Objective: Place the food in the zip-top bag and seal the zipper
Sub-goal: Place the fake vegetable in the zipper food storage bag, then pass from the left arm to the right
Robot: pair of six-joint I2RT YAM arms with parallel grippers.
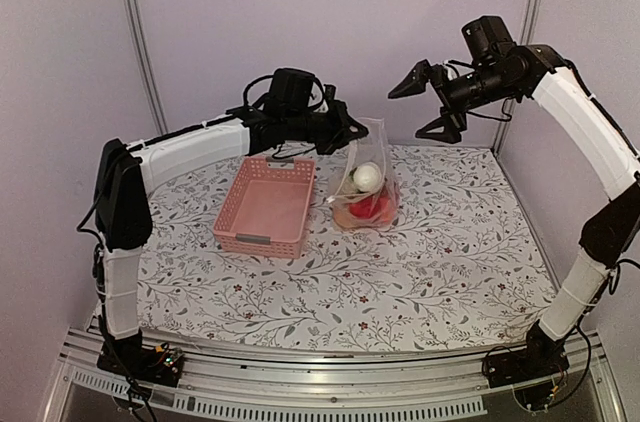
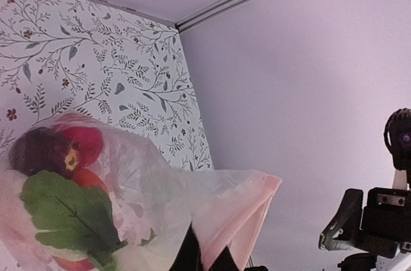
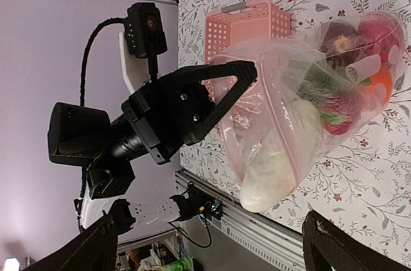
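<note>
The zip-top bag (image 1: 370,177) stands on the table, held up by its top edge. Inside lie the food pieces: a white radish (image 1: 367,177), red and orange pieces (image 1: 372,208). My left gripper (image 1: 352,132) is shut on the bag's mouth edge; in the left wrist view its fingertips (image 2: 205,259) pinch the pink zipper strip (image 2: 247,213). A green leaf (image 2: 67,216) and a dark purple piece (image 2: 35,150) show through the bag. My right gripper (image 1: 425,105) is open and empty, in the air right of the bag. The right wrist view shows the bag (image 3: 308,104) with the radish (image 3: 276,168).
The pink basket (image 1: 266,205) lies empty just left of the bag, under my left arm. It also shows in the right wrist view (image 3: 247,24). The flowered tablecloth (image 1: 420,272) covers the table. A purple wall stands close behind.
</note>
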